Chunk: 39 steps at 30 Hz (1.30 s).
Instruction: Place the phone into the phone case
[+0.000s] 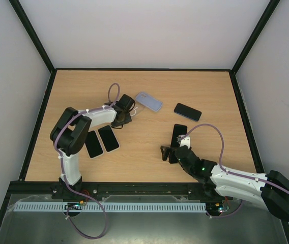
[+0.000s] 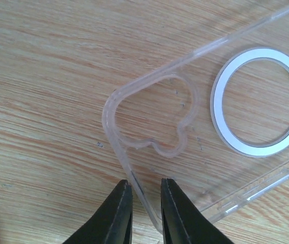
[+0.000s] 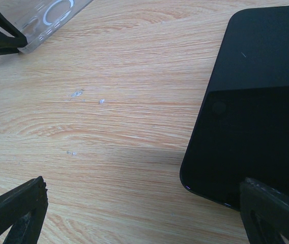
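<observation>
A clear phone case (image 2: 226, 101) with a white ring lies flat on the wooden table; it also shows in the top view (image 1: 136, 108) and in the right wrist view (image 3: 53, 15). My left gripper (image 2: 145, 195) (image 1: 122, 117) is closed to a narrow gap on the case's short end rim near the camera cut-out. A black phone (image 3: 259, 101) (image 1: 179, 133) lies screen up near the table's middle. My right gripper (image 3: 144, 213) (image 1: 172, 148) is wide open just above the table. Its right finger (image 3: 277, 213) is over the phone's near corner, and nothing is held.
A pale blue phone or case (image 1: 148, 101) lies just behind the clear case. Another black phone (image 1: 188, 111) lies at the right. Two more black phones (image 1: 93, 144) (image 1: 109, 138) lie side by side next to the left arm.
</observation>
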{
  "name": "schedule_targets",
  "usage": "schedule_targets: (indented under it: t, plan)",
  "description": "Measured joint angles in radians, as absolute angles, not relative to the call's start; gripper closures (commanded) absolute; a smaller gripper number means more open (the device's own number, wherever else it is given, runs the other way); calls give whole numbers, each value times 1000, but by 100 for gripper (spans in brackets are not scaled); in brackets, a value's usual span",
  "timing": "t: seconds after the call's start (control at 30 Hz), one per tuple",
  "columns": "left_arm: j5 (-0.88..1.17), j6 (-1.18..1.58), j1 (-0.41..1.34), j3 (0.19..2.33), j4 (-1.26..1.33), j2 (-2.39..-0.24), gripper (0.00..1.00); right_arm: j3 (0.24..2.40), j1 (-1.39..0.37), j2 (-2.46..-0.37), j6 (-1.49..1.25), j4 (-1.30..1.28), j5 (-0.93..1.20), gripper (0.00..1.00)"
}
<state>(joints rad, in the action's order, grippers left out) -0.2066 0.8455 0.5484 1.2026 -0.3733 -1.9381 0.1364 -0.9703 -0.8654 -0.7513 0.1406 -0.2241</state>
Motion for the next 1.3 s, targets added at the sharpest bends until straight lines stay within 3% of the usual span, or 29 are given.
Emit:
schedule_targets:
  t: [0.37, 1.0, 1.3]
  plan:
    - [-215, 770, 553, 1040, -309, -1824, 97, 136, -970, -865, -754, 141, -224, 1]
    - [-337, 415, 886, 964, -381, -1747, 97, 107, -970, -745, -756, 140, -224, 2]
    - [-356, 228, 934, 958, -347, -1752, 95, 112, -970, -717, -760, 104, -244, 2]
